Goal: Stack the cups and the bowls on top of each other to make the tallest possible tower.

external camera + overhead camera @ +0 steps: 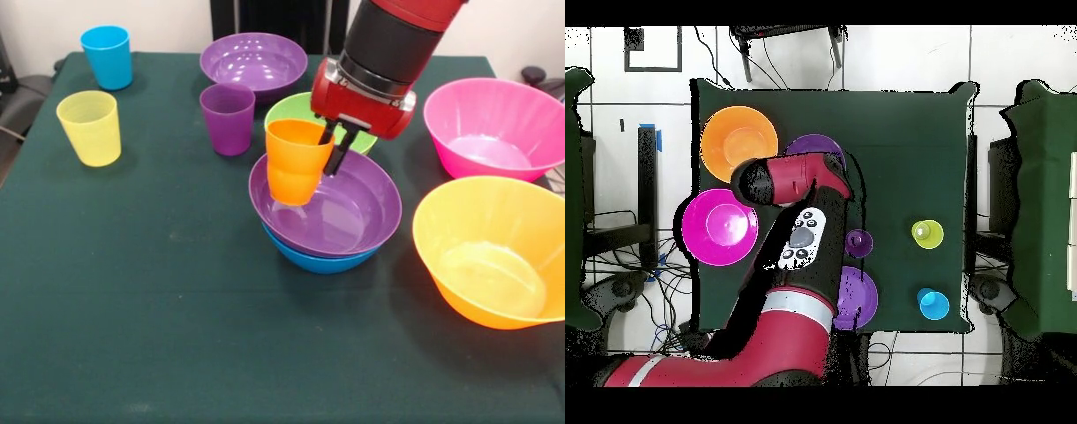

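Orange cup (297, 162) is upright in the gripper (334, 148), fingers pinching its rim wall on the robot-side edge, one inside and one outside. Cup hangs over the back-left rim of the purple bowl (335, 212), which is nested in the blue bowl (318, 258); that pair is the tower base, mid-table. Can't tell whether the cup base touches the bowl yet; it looks just above or barely at the inner wall.

Step in hand, as I read it: seat the cup in the purple bowl. To do it well:
- shift the cup toward bowl centre before lowering; at the sloped wall it'll tilt or slide
- lower until the base sits flat, then release
- lift straight up so the inside finger clears the rim without dragging

Around it: green bowl (291, 108) just behind the gripper, purple cup (228, 117) and second purple bowl (253, 64) beyond. Pink bowl (494, 132) and orange bowl (494, 252) on one side, yellow cup (89, 127) and blue cup (107, 56) well apart on the other. In the overhead view the arm (790, 250) covers the stack.
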Action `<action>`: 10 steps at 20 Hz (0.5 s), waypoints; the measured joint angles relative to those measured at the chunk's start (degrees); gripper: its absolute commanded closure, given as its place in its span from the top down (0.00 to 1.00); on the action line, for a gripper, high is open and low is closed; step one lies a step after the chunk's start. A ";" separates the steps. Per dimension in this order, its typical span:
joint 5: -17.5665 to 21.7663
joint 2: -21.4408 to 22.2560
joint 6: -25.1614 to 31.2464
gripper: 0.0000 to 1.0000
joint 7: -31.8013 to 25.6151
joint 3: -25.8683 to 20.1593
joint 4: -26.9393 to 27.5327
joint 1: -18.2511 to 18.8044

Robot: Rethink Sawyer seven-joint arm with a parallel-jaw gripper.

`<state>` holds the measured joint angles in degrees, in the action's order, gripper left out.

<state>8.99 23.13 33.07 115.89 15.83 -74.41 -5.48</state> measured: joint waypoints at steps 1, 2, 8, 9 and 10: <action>0.00 0.00 0.15 0.00 0.00 0.12 0.19 -0.11; 0.00 0.00 0.16 0.00 0.00 0.20 0.29 -0.15; 0.01 0.00 0.18 0.00 0.00 0.94 0.71 -0.24; 0.00 -0.01 0.18 0.00 0.00 1.01 0.71 -0.24; 0.01 0.00 0.18 0.00 0.00 1.05 0.71 -0.24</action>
<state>9.00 23.13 33.25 115.89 16.88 -73.70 -5.72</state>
